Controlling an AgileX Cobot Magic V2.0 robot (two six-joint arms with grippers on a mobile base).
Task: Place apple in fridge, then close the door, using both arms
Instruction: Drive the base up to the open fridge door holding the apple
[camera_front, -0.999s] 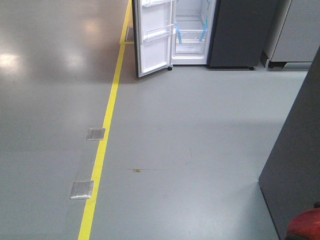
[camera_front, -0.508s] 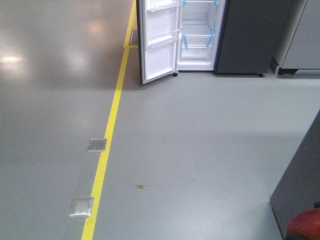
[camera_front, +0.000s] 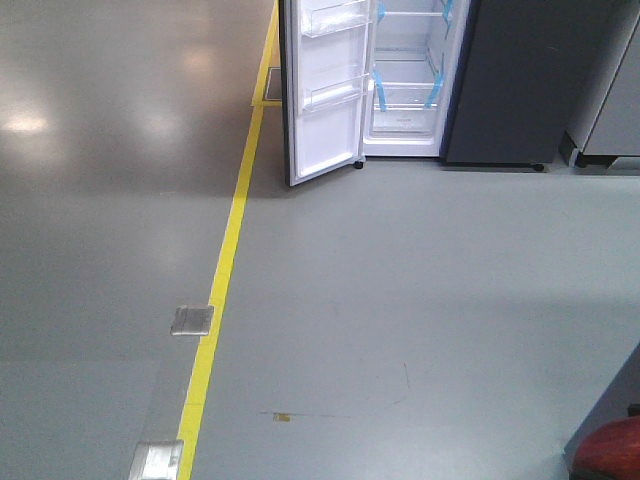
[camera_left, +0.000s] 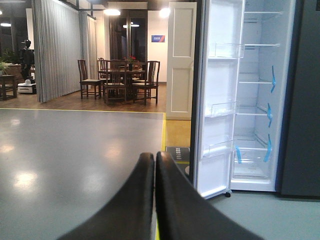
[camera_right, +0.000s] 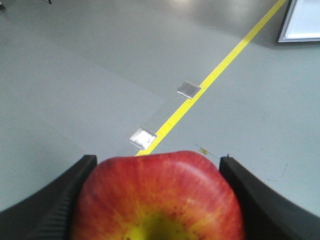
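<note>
**A:** Fig. 1, right wrist view. What is held?

**B:** The apple (camera_right: 157, 200): round, glossy, red streaking into yellow at its lower edge, finely speckled. It sits clamped in the right gripper (camera_right: 157, 167). The matte black fingers (camera_right: 60, 200), ribbed on their inner faces, press its two flanks (spread to the apple's width, no wider).

**A:** And the left gripper (camera_left: 154, 159)?

**B:** Its two smooth black fingers lie together along their length, with nothing between them.

**A:** The fridge (camera_front: 410, 90)?

**B:** It is well ahead, across a smooth grey floor (camera_front: 400, 280) with soft glare. It has a dark casing, a white interior and glass shelves, with blue tape strips (camera_front: 380, 95) on the inner walls. The door (camera_front: 325, 90) stands swung wide to the left, white inside, carrying clear plastic bins (camera_left: 222, 107).

**A:** Surroundings?

**B:** A yellow line (camera_front: 232, 230) runs toward the door's foot, and two square metal floor plates (camera_front: 192, 320) lie against it. A pale grey cabinet (camera_front: 610, 100) stands right of the fridge. A dark panel (camera_front: 605, 430) cuts the lower right corner of the front view. Past the door there are wooden chairs (camera_left: 120, 75) round a table and a grey curtain (camera_left: 60, 50).

**A:** Against the frame a second earlier?

**B:** In the front view the fridge sits lower, further right and larger. The plates have slid down the frame. The dark panel has shrunk toward its corner.
</note>
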